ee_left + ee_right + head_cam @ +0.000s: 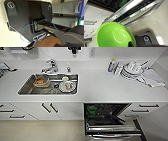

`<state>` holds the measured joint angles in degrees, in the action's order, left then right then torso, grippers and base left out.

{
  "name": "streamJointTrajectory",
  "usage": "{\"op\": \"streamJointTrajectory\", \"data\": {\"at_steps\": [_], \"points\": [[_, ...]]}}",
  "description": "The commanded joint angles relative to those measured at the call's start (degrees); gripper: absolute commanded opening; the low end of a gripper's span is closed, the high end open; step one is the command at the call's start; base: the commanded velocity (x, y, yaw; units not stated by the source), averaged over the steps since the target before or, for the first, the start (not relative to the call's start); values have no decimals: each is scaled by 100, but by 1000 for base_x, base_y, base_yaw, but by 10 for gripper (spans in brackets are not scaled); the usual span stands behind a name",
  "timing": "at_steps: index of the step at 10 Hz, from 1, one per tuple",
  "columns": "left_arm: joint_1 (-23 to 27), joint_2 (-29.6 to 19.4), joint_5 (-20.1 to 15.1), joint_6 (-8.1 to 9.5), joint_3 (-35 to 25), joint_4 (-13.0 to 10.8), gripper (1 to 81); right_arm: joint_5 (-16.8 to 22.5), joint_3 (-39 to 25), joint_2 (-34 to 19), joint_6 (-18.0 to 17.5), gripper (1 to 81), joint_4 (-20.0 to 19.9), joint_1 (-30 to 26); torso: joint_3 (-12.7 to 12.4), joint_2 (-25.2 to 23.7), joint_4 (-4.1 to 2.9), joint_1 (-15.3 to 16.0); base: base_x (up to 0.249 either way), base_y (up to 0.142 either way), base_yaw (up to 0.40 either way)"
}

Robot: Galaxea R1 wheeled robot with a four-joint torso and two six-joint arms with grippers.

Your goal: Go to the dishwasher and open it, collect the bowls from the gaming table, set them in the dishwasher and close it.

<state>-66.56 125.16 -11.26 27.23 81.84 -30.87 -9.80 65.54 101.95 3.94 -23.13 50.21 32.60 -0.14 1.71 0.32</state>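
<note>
The dishwasher (110, 122) stands open under the white counter, its steel door lowered and its inside dark. A green shape (92, 109) lies in its upper left part and also appears in the right wrist view as the green shape (123, 2). The bright green bowl (112, 35) looms large in the right wrist view, just off the dishwasher door's steel edge (136, 8). A dark finger (130, 44) presses on the bowl's rim, so my right gripper is shut on it. The gaming table and the blue bowls are out of view.
A steel sink (27, 87) holds a plate and a cup, with a tap (51, 67) behind it. White dishes (132, 69), a cloth (152, 78) and a bottle (111, 65) sit on the counter's right. White cabinet fronts (50, 109) flank the dishwasher above beige floor (37, 132).
</note>
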Motion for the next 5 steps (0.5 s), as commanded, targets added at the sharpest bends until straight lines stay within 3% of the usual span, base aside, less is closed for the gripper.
{"op": "streamJointTrajectory", "data": {"at_steps": [1, 2, 4, 5], "points": [[-1257, -166, 1241, -95, 799, -851, 811, 1129, 81, -401, -139, 10, -632, -1473, 0, 0, 0, 0, 0, 0, 0], [-1695, 7, 1518, -104, 1267, -964, 811, 1435, 185, -193, -147, 10, -762, -1876, 0, 0, 0, 0, 0, 0, 0], [-2329, 570, 2285, -95, 2247, -1027, 811, 1499, 484, 353, -148, 10, -1079, -2474, 0, 0, 0, 0, 0, 0, 0], [-2585, 844, 2366, -104, 2548, -1035, 811, 1507, 670, 601, -139, 10, -1256, -2722, 0, 0, 0, 0, 0, 0, 0]]}}
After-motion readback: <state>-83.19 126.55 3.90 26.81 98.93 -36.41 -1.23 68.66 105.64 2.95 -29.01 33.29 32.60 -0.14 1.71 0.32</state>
